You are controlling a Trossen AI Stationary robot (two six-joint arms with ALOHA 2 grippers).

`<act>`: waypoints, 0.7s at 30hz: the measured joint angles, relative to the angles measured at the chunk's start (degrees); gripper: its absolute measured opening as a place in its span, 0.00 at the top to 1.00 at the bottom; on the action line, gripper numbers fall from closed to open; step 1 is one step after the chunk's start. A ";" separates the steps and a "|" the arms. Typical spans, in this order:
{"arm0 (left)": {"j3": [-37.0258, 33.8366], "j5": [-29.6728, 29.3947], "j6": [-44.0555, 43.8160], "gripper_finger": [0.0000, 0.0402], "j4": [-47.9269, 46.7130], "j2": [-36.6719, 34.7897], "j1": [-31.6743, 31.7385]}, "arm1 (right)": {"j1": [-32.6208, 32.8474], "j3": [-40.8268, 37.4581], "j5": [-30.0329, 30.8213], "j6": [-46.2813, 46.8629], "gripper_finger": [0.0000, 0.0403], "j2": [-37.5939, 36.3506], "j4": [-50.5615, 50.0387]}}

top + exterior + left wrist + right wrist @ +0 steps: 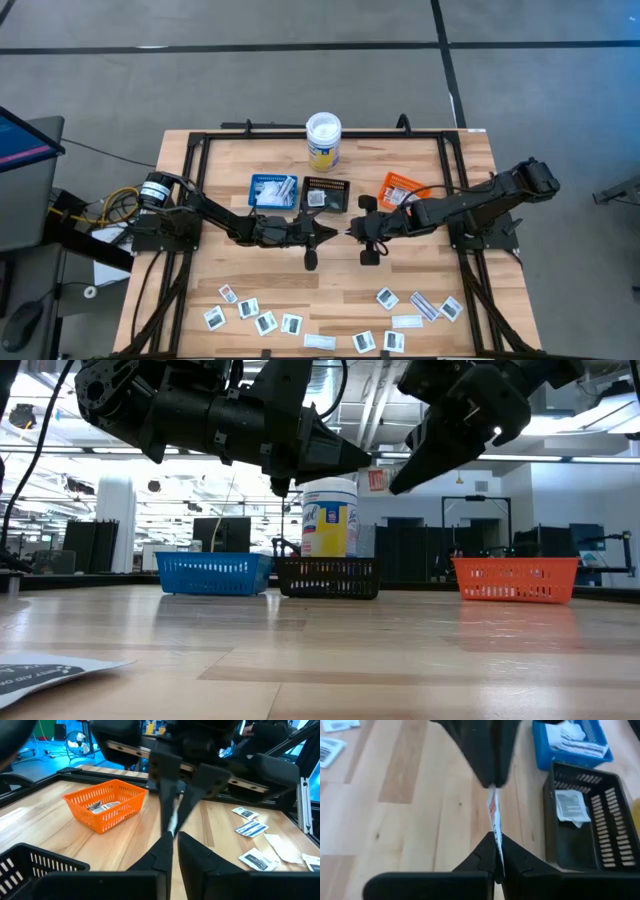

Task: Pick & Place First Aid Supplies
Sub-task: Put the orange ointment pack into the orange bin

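Between the two grippers, meeting tip to tip over the middle of the table, a thin white-and-red packet is passing hand to hand, its long axis running straight from one tool to the other. The right gripper is clenching its near end while the left gripper is pinching the far end, barely loosening. The wrist views are showing the packet; the overhead view barely shows it, though it shows more packets lying well behind both tools.

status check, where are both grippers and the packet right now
Both grippers meet nose to nose above mid-table. Right gripper shut on a thin packet; left gripper pinching its other end. Black tray just beyond; nothing in the way.
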 joint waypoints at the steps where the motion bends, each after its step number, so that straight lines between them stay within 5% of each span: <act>1: 0.00 0.02 0.00 0.92 -0.17 0.00 0.00 | -0.33 0.00 0.25 -0.01 0.99 0.00 -0.50; 5: 0.00 0.02 -0.02 0.89 -0.58 0.00 0.00 | -1.86 0.00 5.80 0.01 1.00 -0.51 -7.13; 13: 0.00 0.06 -0.04 0.88 -0.89 0.00 -0.02 | -9.41 -0.03 29.96 10.58 1.00 -1.61 -31.81; 21: 0.00 0.09 -0.04 0.88 -1.11 0.00 -0.04 | -20.34 -3.11 27.09 22.49 0.97 -1.44 -41.16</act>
